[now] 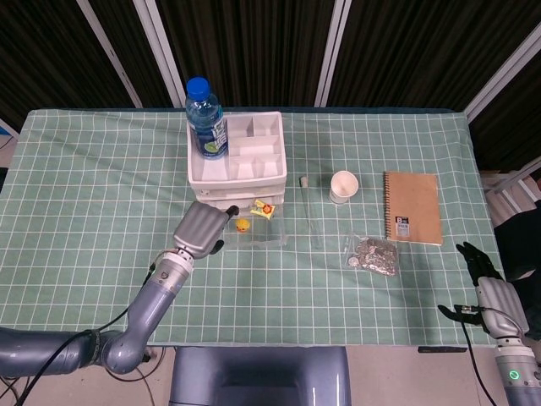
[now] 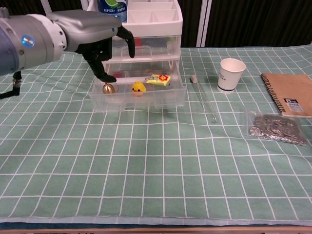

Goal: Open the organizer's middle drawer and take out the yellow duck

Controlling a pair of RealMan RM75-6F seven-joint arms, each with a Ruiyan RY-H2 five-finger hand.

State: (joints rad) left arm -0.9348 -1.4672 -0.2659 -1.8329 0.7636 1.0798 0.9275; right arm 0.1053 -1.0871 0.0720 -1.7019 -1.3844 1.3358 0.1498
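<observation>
Chest view, my left robot hand [image 2: 100, 36] over the organizer's [image 2: 134, 29] pulled-out middle drawer [image 2: 139, 100], fingers apart and curled, holding nothing, yellow duck [image 2: 139, 88] inside between small bell [image 2: 107, 88] and packet [image 2: 158, 79], my right robot hand [image 1: 486, 288] out of view.

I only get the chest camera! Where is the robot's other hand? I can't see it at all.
Observer: The right hand sits off the table's near right corner, holding nothing.
Operator: Is the bottle's cap on?
Observer: Yes, the bottle has a blue cap.
Operator: Is anything else on top of the drawers?
Observer: No, the other compartments in the organizer tray look empty.
</observation>
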